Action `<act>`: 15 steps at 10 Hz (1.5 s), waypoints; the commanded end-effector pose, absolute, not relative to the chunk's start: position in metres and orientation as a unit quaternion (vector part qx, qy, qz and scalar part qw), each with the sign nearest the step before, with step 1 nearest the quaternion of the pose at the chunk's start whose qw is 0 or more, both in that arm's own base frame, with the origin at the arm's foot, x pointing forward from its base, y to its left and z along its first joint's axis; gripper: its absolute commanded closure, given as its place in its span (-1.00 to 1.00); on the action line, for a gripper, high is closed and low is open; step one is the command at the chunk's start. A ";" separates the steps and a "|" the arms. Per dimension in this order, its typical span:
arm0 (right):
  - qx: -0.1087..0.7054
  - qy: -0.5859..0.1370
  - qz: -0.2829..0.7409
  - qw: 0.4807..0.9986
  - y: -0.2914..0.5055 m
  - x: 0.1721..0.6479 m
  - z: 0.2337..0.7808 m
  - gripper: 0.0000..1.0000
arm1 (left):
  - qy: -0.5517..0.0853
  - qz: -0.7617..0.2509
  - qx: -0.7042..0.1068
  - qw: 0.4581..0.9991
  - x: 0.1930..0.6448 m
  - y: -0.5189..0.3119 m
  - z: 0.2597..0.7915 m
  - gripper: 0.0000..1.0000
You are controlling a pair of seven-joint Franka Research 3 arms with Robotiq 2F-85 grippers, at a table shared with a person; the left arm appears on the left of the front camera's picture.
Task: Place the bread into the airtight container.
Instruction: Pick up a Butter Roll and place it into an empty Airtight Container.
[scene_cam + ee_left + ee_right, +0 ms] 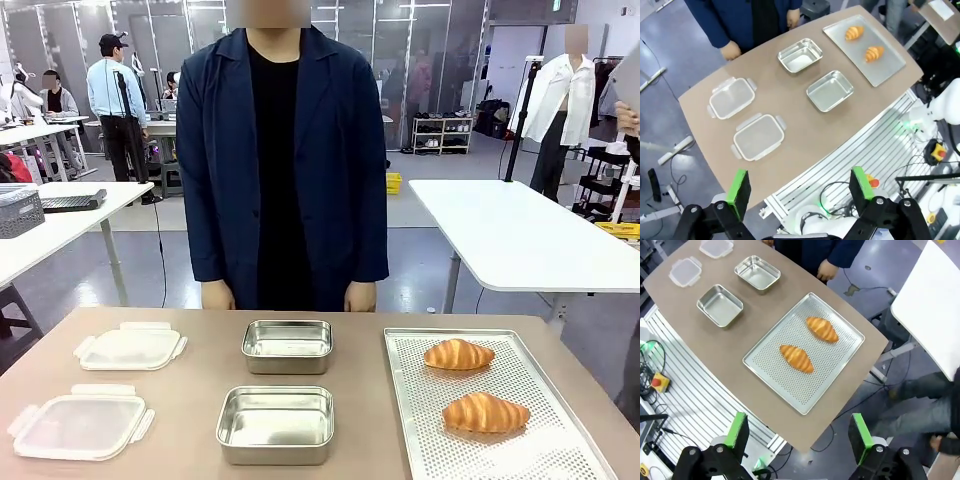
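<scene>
Two croissants lie on a perforated metal tray (560, 450) at the right of the table: one farther back (458, 354) (822, 329) (854, 33), one nearer (485, 413) (797, 358) (873, 53). Two empty steel containers stand mid-table, a far one (287, 346) (757, 273) (800, 55) and a near one (275, 424) (719, 305) (830, 90). Two clear lids lie at the left (130, 346) (80, 423). My left gripper (802, 187) hangs open high above the table's near edge. My right gripper (799, 431) is open too, high above the tray's side.
A person in a dark jacket stands at the far edge, hands (217, 295) (360, 296) hanging by the table. Ribbed white base, cables and a red stop button (656, 382) lie below the near edge. A white table (520, 235) stands behind on the right.
</scene>
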State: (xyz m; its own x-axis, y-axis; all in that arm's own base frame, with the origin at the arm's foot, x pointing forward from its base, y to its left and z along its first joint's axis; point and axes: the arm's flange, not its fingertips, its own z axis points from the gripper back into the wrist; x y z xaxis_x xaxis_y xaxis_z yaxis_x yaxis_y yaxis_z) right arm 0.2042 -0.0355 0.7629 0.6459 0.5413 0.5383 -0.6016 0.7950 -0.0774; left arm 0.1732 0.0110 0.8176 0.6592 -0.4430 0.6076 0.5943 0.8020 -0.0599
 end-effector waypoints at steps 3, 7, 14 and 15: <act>0.054 -0.278 0.316 0.906 -0.036 0.204 0.763 -1.00 | -0.296 -0.288 -0.128 0.902 0.173 0.011 0.818 -1.00; 0.054 -0.278 0.316 0.906 -0.036 0.204 0.763 -1.00 | -0.296 -0.288 -0.128 0.902 0.173 0.011 0.818 -1.00; -0.067 -0.161 0.622 0.763 0.007 0.253 0.718 -1.00 | -0.296 -0.288 -0.128 0.902 0.173 0.011 0.818 -1.00; -0.084 -0.143 0.649 0.743 0.017 0.273 0.691 -1.00 | -0.296 -0.288 -0.128 0.902 0.173 0.011 0.818 -1.00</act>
